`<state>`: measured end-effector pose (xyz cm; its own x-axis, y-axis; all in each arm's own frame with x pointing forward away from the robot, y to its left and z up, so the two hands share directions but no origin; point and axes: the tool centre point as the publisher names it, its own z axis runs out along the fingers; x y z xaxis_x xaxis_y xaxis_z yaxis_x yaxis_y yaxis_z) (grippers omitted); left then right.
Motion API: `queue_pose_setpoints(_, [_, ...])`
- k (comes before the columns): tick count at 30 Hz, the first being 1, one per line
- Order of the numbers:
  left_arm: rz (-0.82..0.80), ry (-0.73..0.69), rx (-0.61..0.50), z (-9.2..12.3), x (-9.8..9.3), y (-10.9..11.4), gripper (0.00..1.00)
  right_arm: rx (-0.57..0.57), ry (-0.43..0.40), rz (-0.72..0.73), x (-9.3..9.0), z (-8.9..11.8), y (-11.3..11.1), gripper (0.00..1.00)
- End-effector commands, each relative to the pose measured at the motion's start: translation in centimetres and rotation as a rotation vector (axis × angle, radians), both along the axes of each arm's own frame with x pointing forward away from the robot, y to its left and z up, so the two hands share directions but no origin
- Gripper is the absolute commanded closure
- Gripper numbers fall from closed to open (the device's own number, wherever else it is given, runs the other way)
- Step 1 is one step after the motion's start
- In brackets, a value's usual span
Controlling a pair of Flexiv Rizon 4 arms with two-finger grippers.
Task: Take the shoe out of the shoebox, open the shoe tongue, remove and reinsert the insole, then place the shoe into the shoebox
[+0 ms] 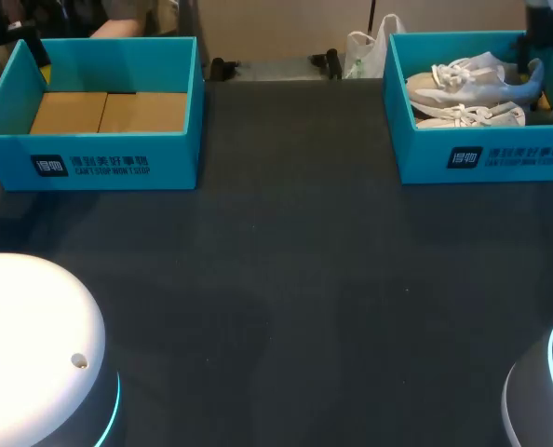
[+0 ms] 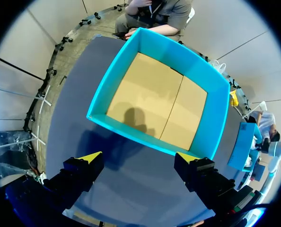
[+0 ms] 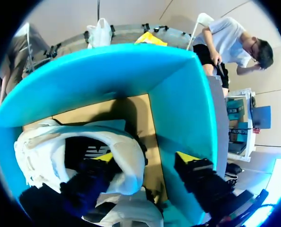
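Note:
Two white shoes [image 1: 472, 82] lie side by side in the blue shoebox [image 1: 486, 154] at the table's far right. My right arm [image 1: 548, 37] hangs over that box's right end. In the right wrist view my right gripper [image 3: 146, 158] is down in the box and open. One finger sits inside the mouth of a white shoe [image 3: 50, 142], and the other stands clear of it beside the blue box wall [image 3: 183, 104]. My left gripper [image 2: 139, 158] is open with nothing in it, hovering just short of the near wall of the empty left box [image 2: 117, 75].
The left blue box [image 1: 100, 154] at the far left holds only a cardboard floor [image 1: 109, 112]. Dark table [image 1: 286, 279] lies between and in front of both boxes. The arms' rounded bases [image 1: 34, 354] [image 1: 546, 391] fill the near corners.

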<state>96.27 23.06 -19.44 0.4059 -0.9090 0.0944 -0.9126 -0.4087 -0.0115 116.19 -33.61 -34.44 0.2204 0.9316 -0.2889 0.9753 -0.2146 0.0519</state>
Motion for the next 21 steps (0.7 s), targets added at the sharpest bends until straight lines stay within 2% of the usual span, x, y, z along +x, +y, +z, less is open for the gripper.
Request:
queue_pose_setpoints(1, [0.001,-0.001,0.002,0.0,-0.1,0.0,0.00,0.017,-0.010,-0.002,-0.9,2.7,0.4,0.00])
queue_pose_setpoints(10, [0.001,-0.001,0.002,0.0,-0.1,0.0,0.00,0.100,-0.014,-0.003,-3.9,7.9,2.4,0.00])
queue_pose_setpoints(21, [0.001,-0.001,0.002,0.0,-0.1,0.0,0.00,0.209,-0.006,0.016,-10.0,12.3,6.5,0.00])
